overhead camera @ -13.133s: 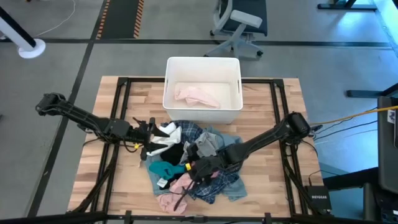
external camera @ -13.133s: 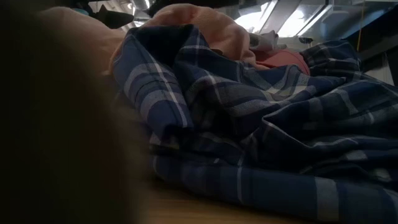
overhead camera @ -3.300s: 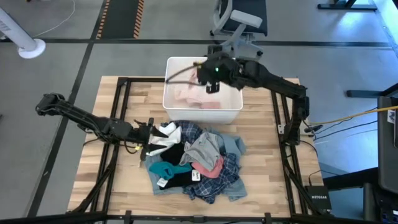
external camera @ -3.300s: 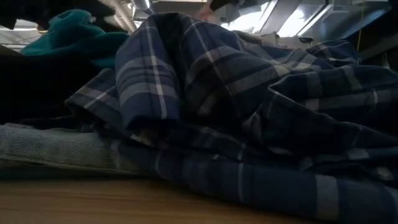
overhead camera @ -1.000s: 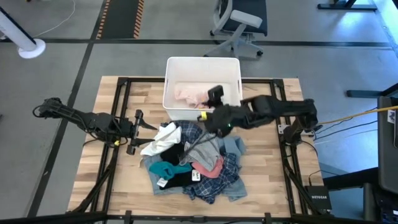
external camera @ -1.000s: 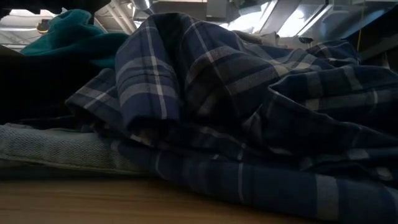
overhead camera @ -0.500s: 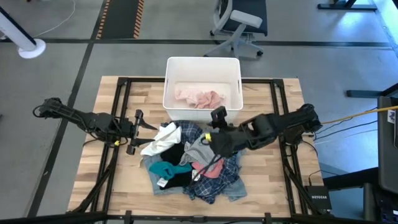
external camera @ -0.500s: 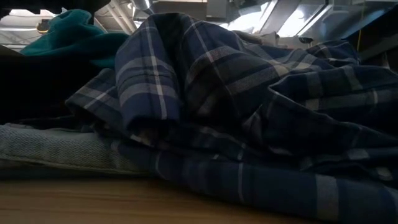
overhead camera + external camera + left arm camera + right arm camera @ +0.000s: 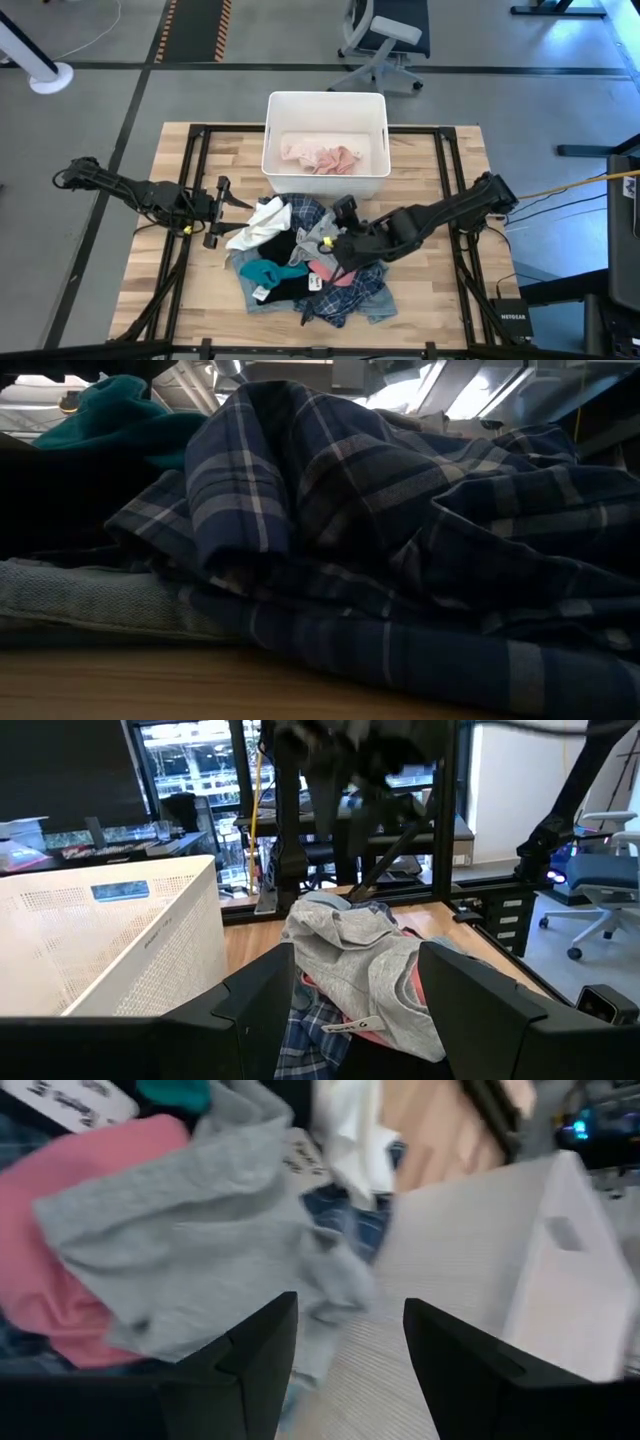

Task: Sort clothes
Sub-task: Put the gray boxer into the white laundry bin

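High view bright, even, sharp; low view dim, backlit from lights behind; right wrist view motion-blurred.

Both arms are showing as dark, nearly black chains of slim tubular links and thicker rounded joints. The left arm is wearing a small yellow spot near its wrist, and thin dark cables are looping at its nine o'clock end. The right arm is looking bulkier around the wrist. The left gripper and the right gripper are each showing two broad, flat, angular black fingers with matte faces.
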Robot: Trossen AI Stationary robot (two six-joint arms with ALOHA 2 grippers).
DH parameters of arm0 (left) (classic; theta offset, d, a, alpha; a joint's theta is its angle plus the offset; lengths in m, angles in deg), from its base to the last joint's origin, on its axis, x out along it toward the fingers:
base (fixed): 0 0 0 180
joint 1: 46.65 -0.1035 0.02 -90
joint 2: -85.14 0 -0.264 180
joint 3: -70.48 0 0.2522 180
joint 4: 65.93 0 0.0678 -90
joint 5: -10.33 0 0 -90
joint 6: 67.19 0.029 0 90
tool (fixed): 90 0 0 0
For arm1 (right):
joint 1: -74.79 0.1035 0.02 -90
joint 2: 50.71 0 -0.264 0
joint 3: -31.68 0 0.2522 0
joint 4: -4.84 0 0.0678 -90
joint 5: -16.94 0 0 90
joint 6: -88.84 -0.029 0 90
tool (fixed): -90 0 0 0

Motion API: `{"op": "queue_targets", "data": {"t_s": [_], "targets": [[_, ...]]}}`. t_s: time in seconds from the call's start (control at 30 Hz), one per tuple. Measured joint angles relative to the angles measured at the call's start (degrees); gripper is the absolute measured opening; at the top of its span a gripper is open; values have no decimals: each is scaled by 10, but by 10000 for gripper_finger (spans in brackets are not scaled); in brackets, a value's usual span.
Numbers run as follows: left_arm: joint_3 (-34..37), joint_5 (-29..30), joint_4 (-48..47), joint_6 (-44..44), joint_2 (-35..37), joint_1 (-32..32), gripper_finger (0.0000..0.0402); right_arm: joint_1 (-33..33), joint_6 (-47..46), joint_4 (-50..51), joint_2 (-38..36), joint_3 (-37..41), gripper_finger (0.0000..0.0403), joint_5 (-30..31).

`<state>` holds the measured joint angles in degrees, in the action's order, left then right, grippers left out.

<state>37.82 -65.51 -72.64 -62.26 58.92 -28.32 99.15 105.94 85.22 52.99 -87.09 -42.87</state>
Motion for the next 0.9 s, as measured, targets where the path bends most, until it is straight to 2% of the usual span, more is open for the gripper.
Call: {"op": "queue_targets", "data": {"t_s": [0.27,0.4,0.63,0.9], "targets": [[0,0,0,1,0,0,210,0,3,-84,0,64,205,-59],[0,0,-3,-1,0,0,210,0,-1,-109,4,70,230,-85],[0,0,-5,0,0,0,210,-5,-17,-91,9,74,285,-72],[0,0,-6,-2,-1,0,210,-8,-48,-49,9,98,282,-55]]}}
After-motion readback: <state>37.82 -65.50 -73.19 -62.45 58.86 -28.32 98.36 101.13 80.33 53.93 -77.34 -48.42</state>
